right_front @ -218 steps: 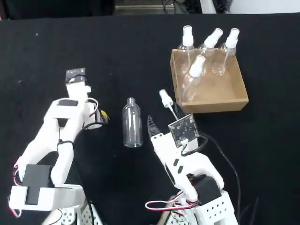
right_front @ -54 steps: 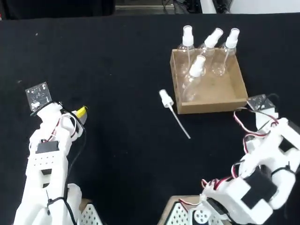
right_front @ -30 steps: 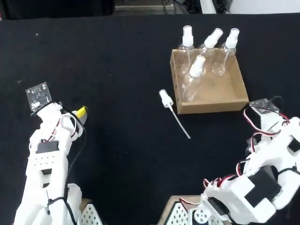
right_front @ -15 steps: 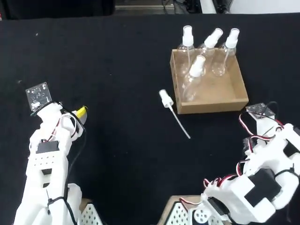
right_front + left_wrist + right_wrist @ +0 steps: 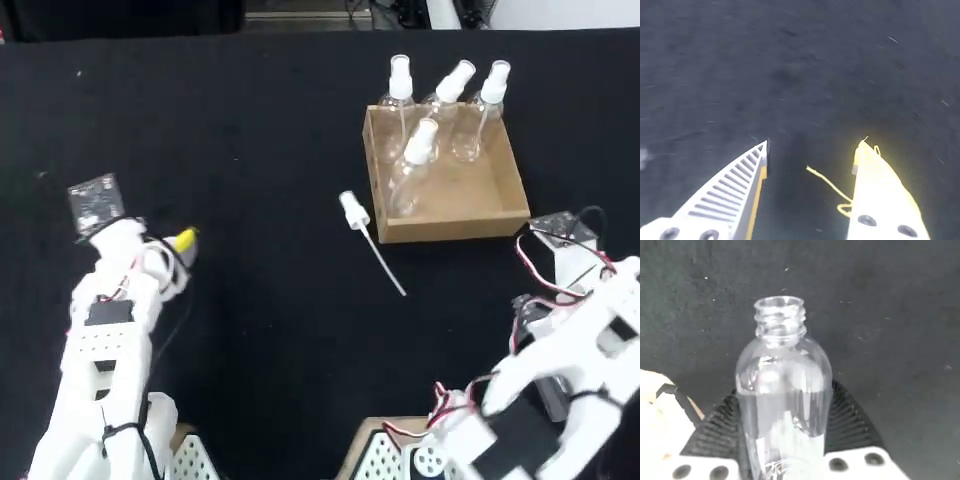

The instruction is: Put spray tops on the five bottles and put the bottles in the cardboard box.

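High view: my left arm [image 5: 108,322] lies stretched along the left side of the black table [image 5: 250,120], with its yellow finger [image 5: 186,239] at the front end, low over the cloth. My right arm [image 5: 585,320] is folded up at the right edge, near the front right corner of the cardboard box [image 5: 455,228]. The box holds four capped bottles [image 5: 408,178]. Three of them lean on the far wall and one lies nearer the middle. A loose spray top [image 5: 353,211] lies on the table just beside the box's left wall, and its dip tube [image 5: 385,268] runs diagonally toward my side.

Left wrist view: my left gripper [image 5: 812,150] has its jaws well apart. The white ribbed finger [image 5: 732,197] and the yellow one [image 5: 880,192] frame bare black cloth. A thin yellow thread [image 5: 830,187] curls off the yellow finger.

Right wrist view: my right gripper [image 5: 785,400] is clamped on a clear uncapped bottle [image 5: 784,380]. The black ribbed fingers [image 5: 715,432] press its body from both sides. The threaded neck [image 5: 780,315] is open and points away from the wrist, with the black cloth behind it.
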You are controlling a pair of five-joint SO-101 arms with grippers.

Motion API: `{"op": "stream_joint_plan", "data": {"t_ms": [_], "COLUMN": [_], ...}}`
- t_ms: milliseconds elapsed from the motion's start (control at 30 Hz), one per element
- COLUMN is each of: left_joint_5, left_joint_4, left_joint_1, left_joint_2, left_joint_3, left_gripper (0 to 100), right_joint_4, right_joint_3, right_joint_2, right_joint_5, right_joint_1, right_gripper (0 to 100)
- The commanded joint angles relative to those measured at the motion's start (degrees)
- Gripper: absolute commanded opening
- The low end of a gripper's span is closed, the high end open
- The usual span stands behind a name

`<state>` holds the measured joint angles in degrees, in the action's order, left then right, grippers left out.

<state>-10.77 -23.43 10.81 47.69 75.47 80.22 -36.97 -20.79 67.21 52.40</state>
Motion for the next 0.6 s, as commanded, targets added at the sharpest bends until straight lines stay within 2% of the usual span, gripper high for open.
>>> {"op": "stream_joint_plan", "data": {"t_ms": [0,100,167,333,433,567], "left_joint_5": [0.0,4.5,6.8,5.5,4.7,4.7], "left_joint_4": [-6.9,-12.8,-13.4,-13.3,-9.1,-0.1], "left_joint_1": [-9.4,-17.8,-23.4,-36.3,-41.7,-42.6], "left_joint_2": [1.1,1.1,1.1,1.7,0.8,-3.2], "left_joint_3": [-7.0,-9.9,-10.1,-10.7,-9.8,-8.8], "left_gripper": [27,27,27,27,27,27], "right_joint_4": [-2.7,-8.1,-9.9,-9.8,-9.9,-10.2], "right_joint_3": [-4.3,-11.4,-14.1,-14.8,-14.8,-13.1], "right_joint_2": [-9.7,-15.9,-19.5,-25.6,-26.1,-24.7], "right_joint_5": [-3.2,-7.2,-11.5,-16.4,-16.2,-14.4], "right_joint_1": [0.6,-2.4,-4.7,-5.1,-2.4,1.9], "right_gripper": [1.1,1.1,1.1,1.1,1.1,1.1]}}
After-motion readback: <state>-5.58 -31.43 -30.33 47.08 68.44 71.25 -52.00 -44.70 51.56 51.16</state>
